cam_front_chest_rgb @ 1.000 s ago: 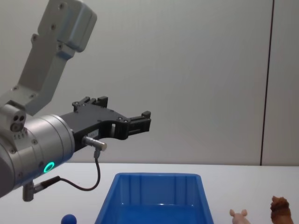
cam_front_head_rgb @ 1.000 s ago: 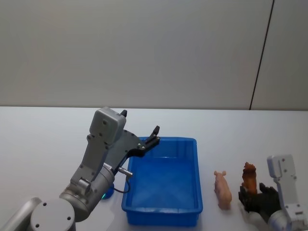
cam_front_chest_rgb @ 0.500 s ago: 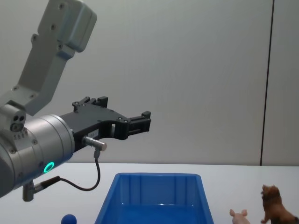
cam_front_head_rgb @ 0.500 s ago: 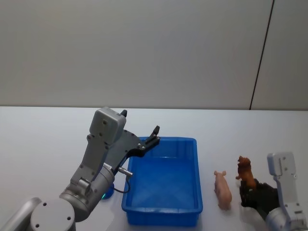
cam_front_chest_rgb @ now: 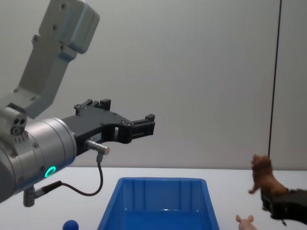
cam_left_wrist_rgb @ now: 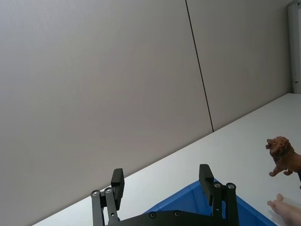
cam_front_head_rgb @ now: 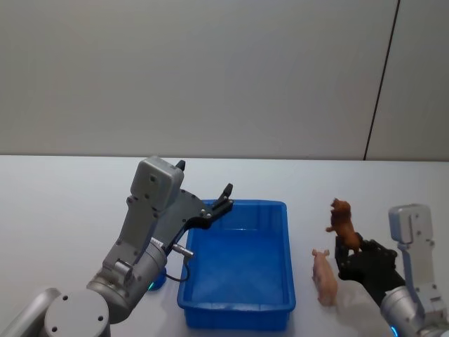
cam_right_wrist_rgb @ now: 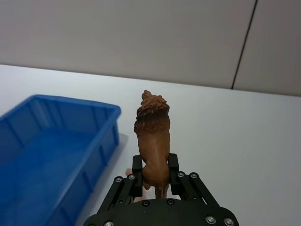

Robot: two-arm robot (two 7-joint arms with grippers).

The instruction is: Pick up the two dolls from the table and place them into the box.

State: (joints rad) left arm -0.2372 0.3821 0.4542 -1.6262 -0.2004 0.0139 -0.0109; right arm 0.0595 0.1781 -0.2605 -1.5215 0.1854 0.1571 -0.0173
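Gripping doll [cam_front_head_rgb: 342, 223], right gripper [cam_front_head_rgb: 349, 247] hovers (left gripper [cam_front_head_rgb: 205, 178] raised).

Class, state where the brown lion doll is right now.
Head view: right pincer holds the brown lion doll in the air, right of the blue box, near the pink pig.

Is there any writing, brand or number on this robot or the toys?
None: no text can be read on the box, the brown doll held in the right gripper, the pink pig or the left gripper. The left arm's green ring is a light, no sign.
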